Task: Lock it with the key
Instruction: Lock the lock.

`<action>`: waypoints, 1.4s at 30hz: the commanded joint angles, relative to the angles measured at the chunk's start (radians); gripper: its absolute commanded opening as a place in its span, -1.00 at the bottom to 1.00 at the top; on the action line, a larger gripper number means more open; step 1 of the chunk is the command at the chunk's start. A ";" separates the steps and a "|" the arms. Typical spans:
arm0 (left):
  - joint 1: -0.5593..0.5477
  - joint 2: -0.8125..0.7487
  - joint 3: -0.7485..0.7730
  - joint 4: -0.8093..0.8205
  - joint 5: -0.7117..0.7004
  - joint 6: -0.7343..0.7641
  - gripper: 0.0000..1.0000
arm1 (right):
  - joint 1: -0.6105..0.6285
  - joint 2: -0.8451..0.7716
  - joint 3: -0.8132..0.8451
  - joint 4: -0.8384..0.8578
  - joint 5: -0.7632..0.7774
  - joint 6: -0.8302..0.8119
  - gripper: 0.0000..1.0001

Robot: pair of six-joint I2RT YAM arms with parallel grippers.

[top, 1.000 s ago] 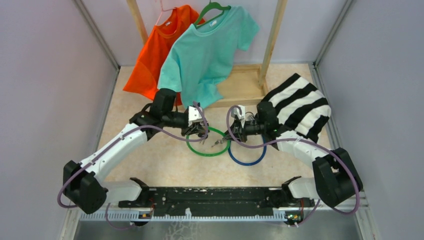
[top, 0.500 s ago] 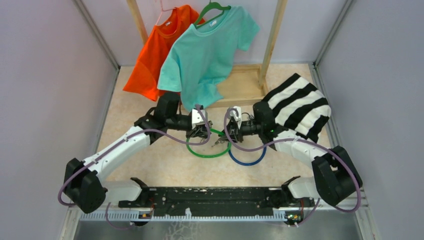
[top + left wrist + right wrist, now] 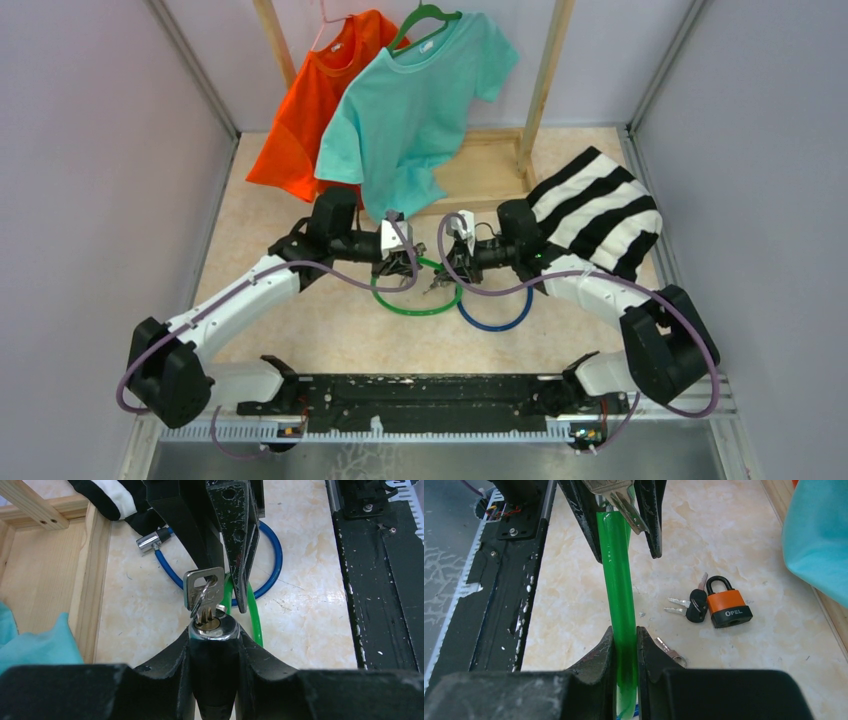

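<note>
Here, key [image 3: 202, 587]: we found it seated in lock head [image 3: 215, 628].
Left gripper [image 3: 215, 640]: clamped on lock head, presumably steadying it.
Right gripper [image 3: 625, 632]: 4 o'clock of key, pinched on green cable [image 3: 616, 570], likely bracing.

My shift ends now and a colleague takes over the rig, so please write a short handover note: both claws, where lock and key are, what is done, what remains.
Left claw: shut on the lock barrel of the green cable.
Right claw: shut on the green cable.
Key: in the barrel's keyhole, held by neither claw.
Done: key inserted.
Left: take the key and turn it; whether it is turned already, I cannot tell.
Blue cable lock and orange padlock lie on the table.
</note>
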 commanded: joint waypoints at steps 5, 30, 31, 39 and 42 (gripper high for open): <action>-0.028 -0.010 -0.046 -0.104 0.063 0.069 -0.38 | 0.012 -0.056 0.048 0.094 0.023 -0.054 -1.00; 0.052 -0.067 0.058 -0.218 0.009 0.010 0.22 | -0.026 -0.092 -0.036 0.105 -0.001 -0.058 -1.00; 0.052 -0.064 0.070 -0.229 0.012 0.008 0.16 | -0.026 -0.091 -0.036 0.105 -0.001 -0.059 -1.00; 0.052 -0.054 0.090 -0.243 0.012 -0.012 -0.37 | -0.026 -0.090 -0.037 0.105 -0.004 -0.057 -1.00; 0.052 -0.056 0.076 -0.230 0.010 -0.012 -0.63 | -0.026 -0.090 -0.037 0.109 -0.005 -0.054 -1.00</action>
